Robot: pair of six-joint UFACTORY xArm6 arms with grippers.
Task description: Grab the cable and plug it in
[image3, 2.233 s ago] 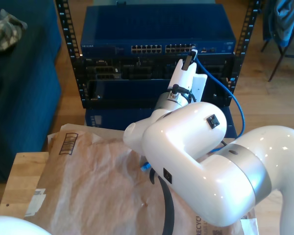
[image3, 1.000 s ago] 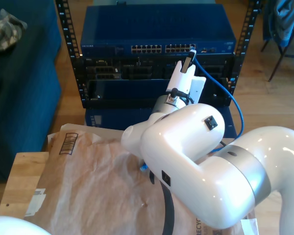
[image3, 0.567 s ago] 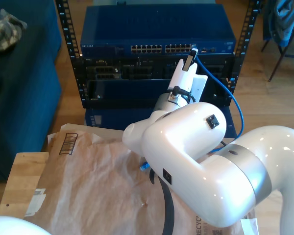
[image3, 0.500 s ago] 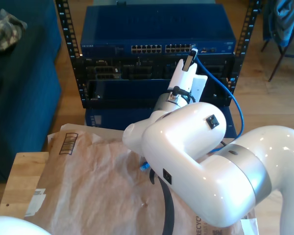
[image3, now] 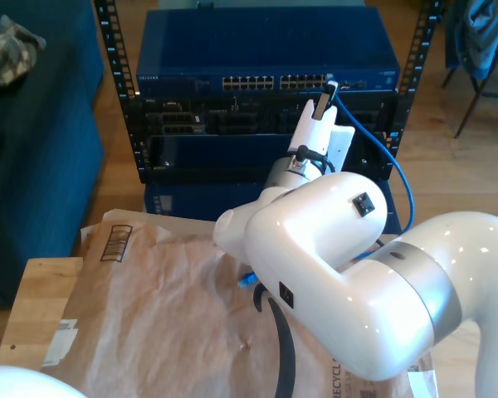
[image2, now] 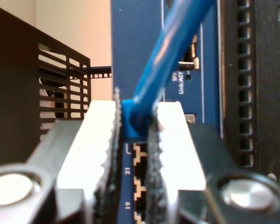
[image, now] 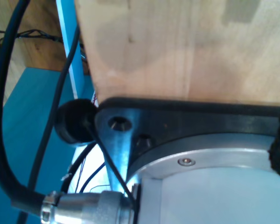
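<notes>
- Whereas the plug end of the cable (image2: 139,122) stood a little short of the port row moments ago, my second gripper (image3: 322,101) has now eased it up against the far-right ports of the blue switch (image3: 266,50) in the exterior view; insertion is judged nearly complete.
- Fingers (image2: 99,140) are closed on the plug, pinching it from both sides.
- Cable slack loops down the exterior view's right of the rack (image3: 116,75), towards the surface (image3: 33,307) and its brown paper (image3: 166,307).
- My first gripper's fingers are parted.
- Obstacles: the neighbouring ports, and the arm's own bulk hiding the near cable.
</notes>
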